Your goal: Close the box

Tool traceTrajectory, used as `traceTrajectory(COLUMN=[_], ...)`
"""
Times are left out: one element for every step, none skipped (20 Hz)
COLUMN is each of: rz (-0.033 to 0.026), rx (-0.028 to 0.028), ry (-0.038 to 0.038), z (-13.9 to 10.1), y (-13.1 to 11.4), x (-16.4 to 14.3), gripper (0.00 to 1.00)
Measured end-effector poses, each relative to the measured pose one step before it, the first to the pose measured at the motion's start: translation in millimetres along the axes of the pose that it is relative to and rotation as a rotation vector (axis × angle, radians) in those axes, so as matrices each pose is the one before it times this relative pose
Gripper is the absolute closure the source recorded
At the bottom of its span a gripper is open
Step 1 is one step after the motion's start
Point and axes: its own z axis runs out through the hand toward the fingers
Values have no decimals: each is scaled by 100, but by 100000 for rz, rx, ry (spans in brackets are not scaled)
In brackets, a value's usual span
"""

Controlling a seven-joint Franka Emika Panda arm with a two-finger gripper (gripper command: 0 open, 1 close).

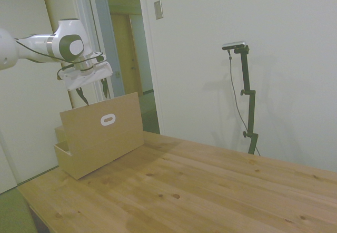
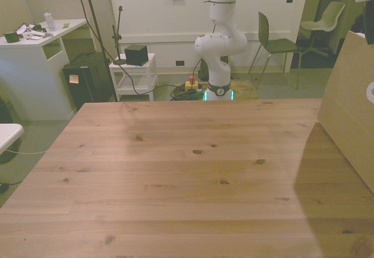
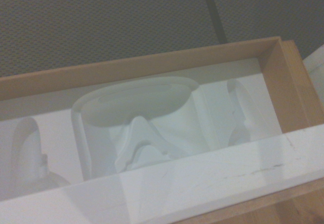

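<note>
From the side view I see the box [image 1: 100, 141] at the desk [image 1: 210, 191] corner nearest the arm, its flap lid [image 1: 102, 119] standing upright with the white oval mark [image 1: 107, 119] facing the camera, and the gripper [image 1: 92, 91] hovering just above the lid's top edge with its two dark fingers [image 1: 81, 95] spread apart and holding nothing. In the front view only a tan slab of the box shows at the front view's right, cut off by the frame edge. The wrist view looks down into the open box at a white moulded insert [image 3: 152, 133], soft-focused, so I cannot make out what its recesses hold.
</note>
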Motion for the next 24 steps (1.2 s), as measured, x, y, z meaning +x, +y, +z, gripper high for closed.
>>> traceTrajectory(rz=[442, 299, 89, 119, 45, -244, -429, -217, -241, -111, 321, 215, 44, 325, 467, 855, 1627, 2535, 2649, 3981, 4807, 4844, 4821, 4835], rx=[37, 68, -179, -372, -242, -62, -85, 17, -91, -338, -396, -256, -453, -278, -259, -12, -192, -435, -621, -702, -456, -439, -421, 44], ry=[-353, -455, -288, -244, -203, -352, -313, -257, -402, -620, -405, -542, -545, -470, -186, 1, 49, 21, 244, 238, -42, -756, -646, -343], z=[55, 63, 94, 154, 195, 304, 355, 391, 400, 407, 386, 386, 297, 245, 90, -48, -221, -393, -598, -754, -900, -851, -689, -485], y=[-52, -70, -110, -117, -182, -186, -230, -242, -251, -299, -331, -372, -360, -326, -220, -37, 235, 492, 759, 1025, 1196, 1332, 1438, 1405], x=[247, 233, 234, 286, 306, 321, 373, 444, 456, 457, 482, 460, 400, 348, 272, 149, 37, -72, -150, -217, -332, -453, -428, -368], gripper=[0, 0, 0, 0, 0, 0, 0, 0, 0, 0, 0, 0, 0, 0, 0, 0, 0, 0, 0, 0, 0, 0, 0, 0])
